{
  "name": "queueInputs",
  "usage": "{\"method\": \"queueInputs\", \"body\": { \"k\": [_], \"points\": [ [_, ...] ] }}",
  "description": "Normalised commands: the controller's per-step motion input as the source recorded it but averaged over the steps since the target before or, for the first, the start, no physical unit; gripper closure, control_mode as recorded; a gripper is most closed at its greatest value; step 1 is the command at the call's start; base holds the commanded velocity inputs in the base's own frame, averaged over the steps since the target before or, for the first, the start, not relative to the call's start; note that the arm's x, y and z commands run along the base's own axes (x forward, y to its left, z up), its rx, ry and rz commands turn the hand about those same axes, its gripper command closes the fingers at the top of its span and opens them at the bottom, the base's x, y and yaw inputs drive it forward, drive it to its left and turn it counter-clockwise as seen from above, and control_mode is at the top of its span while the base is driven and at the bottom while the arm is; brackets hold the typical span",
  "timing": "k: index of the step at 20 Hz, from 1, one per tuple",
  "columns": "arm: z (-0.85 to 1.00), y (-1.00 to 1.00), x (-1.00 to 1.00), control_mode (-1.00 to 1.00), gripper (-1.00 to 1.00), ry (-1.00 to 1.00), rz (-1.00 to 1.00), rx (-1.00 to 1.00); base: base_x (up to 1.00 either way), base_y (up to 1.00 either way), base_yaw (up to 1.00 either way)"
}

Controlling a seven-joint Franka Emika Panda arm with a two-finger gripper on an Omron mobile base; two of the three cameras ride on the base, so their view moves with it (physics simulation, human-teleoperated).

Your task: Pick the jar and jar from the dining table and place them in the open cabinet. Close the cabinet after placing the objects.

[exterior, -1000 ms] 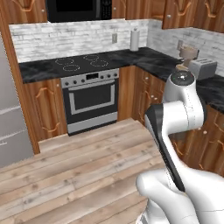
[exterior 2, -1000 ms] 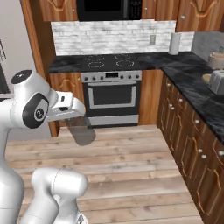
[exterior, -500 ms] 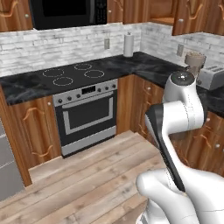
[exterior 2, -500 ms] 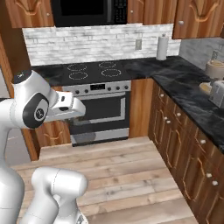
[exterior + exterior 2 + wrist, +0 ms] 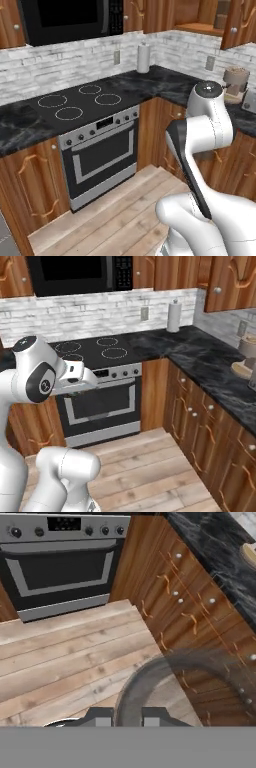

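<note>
Gripper (image 5: pixel 127 717) pinches the wall of one jar (image 5: pixel 145 671). One finger sits on each side of the rim, nearly pressed together. In the hand view the jar sticks out to the right of the fingers as a blurred grey ring. I can't tell whether anything is in it.

Below the jar: plank floor (image 5: pixel 65 662), just in front of the lower cabinets (image 5: pixel 200 612), beside the oven (image 5: pixel 60 572).

The arm is folded close to the base, with the hand (image 5: pixel 80 375) level with the oven's control panel.

- One cooktop (image 5: pixel 80 100) with four burner rings.
- One microwave (image 5: pixel 65 20) above it.
- One paper towel roll (image 5: pixel 143 57) upright on the black marble counter (image 5: pixel 170 82) at the corner.
- Two wall outlets on the white brick, one (image 5: pixel 116 56) left of the roll, one (image 5: pixel 210 62) right.
- One grey-brown round appliance (image 5: pixel 235 80) on the right run of counter.

The wall cabinet (image 5: pixel 200 27) above that corner is open, its door (image 5: pixel 240 22) swung out. A small brown shape (image 5: pixel 221 19) sits on its shelf, too dim to identify.
</note>
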Motion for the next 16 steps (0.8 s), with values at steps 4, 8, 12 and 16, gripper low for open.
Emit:
{"method": "queueInputs", "body": {
  "k": [4,8,12,16],
  "points": [
    [0.0,0.0,0.0,1.0,1.0,0.0,0.0,0.0,0.93,0.34,-0.34],
    [0.0,0.0,0.0,1.0,1.0,0.0,0.0,0.0,0.82,0.27,-0.38],
    [0.0,0.0,0.0,1.0,1.0,0.0,0.0,0.0,0.79,0.25,-0.41],
    [0.0,0.0,0.0,1.0,1.0,0.0,0.0,0.0,0.73,0.11,-0.45]
  ]
}}
